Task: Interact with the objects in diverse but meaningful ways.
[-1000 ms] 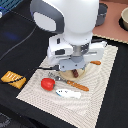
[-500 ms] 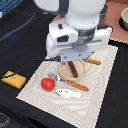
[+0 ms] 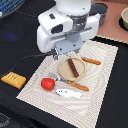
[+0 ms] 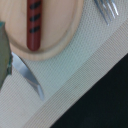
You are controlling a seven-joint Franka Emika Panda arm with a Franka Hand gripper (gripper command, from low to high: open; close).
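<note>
Apparently the arm is hovering above the sausage stick (image 3: 74, 67) lying on its wooden plate (image 3: 64, 74); the jaws are open; descending seems next.

No legible text, label or number anywhere.

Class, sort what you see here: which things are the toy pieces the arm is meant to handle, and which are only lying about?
For the job:
red tomato
sausage stick
ridged bread slab
white-and-blue piece

Lying about:
round wooden plate
woven placemat
fork
</note>
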